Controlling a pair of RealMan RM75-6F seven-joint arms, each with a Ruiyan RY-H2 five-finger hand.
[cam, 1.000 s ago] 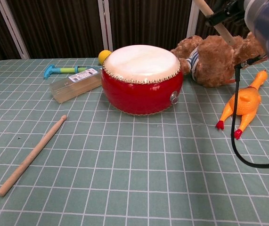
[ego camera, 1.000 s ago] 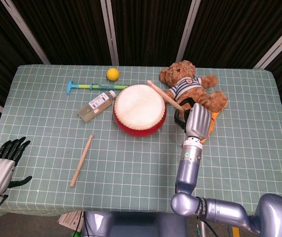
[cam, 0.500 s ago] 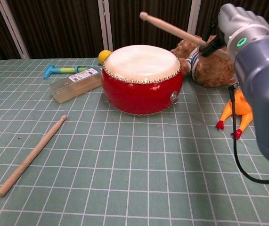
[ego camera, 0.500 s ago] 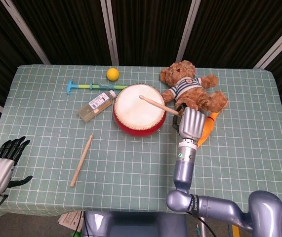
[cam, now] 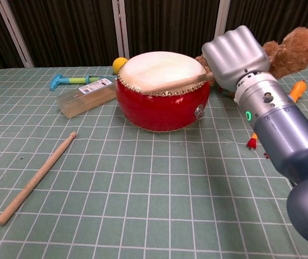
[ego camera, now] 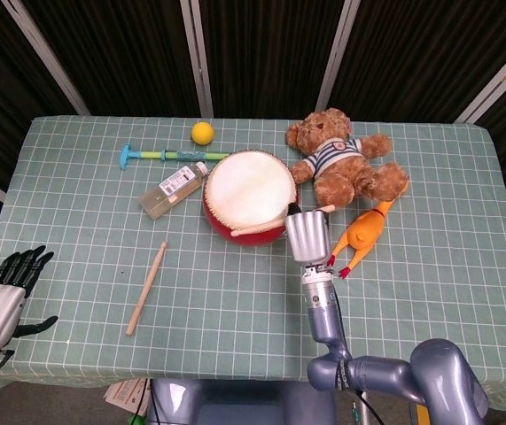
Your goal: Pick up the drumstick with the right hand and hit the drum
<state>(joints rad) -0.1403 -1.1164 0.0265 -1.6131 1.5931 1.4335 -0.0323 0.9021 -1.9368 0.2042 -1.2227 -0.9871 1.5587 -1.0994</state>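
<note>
Head view: right hand (ego camera: 307, 235) fisted around drumstick (ego camera: 261, 225), stick lying across near edge of red drum (ego camera: 249, 190); left hand (ego camera: 4, 288) off table's left corner, fingers apart, holding nothing; spare drumstick (ego camera: 147, 287) on green checked cloth (ego camera: 447, 266)

Chest view: drumstick (cam: 170, 84) flat on drumhead; teddy bear (cam: 291, 46) behind right hand (cam: 234, 56)

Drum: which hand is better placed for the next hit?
Right. The right hand already grips a drumstick lying across the drum head. The left hand sits empty at the table's near left edge, far from it.
</note>
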